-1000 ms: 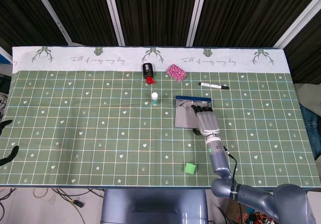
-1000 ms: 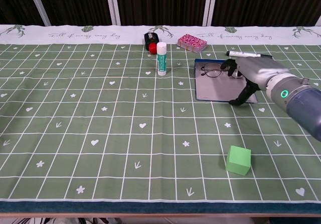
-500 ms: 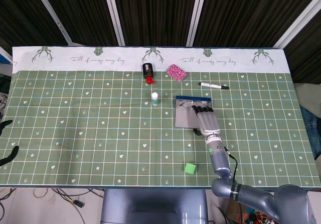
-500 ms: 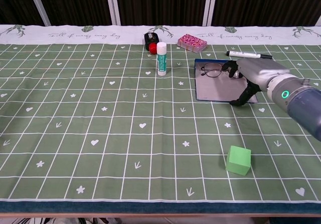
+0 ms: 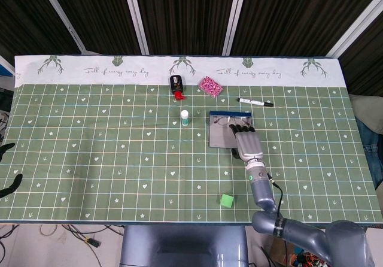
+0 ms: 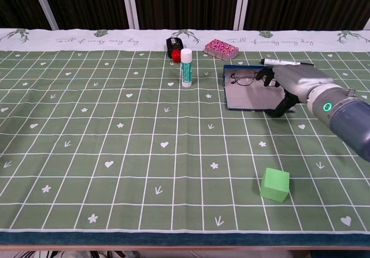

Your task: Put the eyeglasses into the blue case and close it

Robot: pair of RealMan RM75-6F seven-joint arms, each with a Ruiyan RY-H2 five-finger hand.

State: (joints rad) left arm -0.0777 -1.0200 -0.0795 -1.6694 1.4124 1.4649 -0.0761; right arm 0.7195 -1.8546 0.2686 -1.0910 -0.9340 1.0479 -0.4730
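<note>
Dark slatted panels close off the far side of the room, and the bench (image 5: 90, 153) in front of them wears a green grid-patterned cloth with a pale printed border. Right of the middle lies the blue case (image 6: 250, 98), open and flat, with the eyeglasses (image 6: 244, 78) lying in it at its far end. Over the case's right side is the right hand (image 6: 284, 85), fingers curled down by the glasses' right end and thumb hooked at the near right edge; from where I stand I cannot tell whether it actually pinches anything. The left hand (image 5: 8, 168) sits low at the left border, only dark fingertips showing, its state unreadable. Judging by this, the glasses look in place and the lid is the work now. To do it well, I would get fingertips under one flap, fold it over slowly so the frame does not get nudged out or caught on the rim, then press along the seam. The marker (image 5: 255, 102) and glue stick (image 6: 185, 67) stand apart and should not interfere.
</note>
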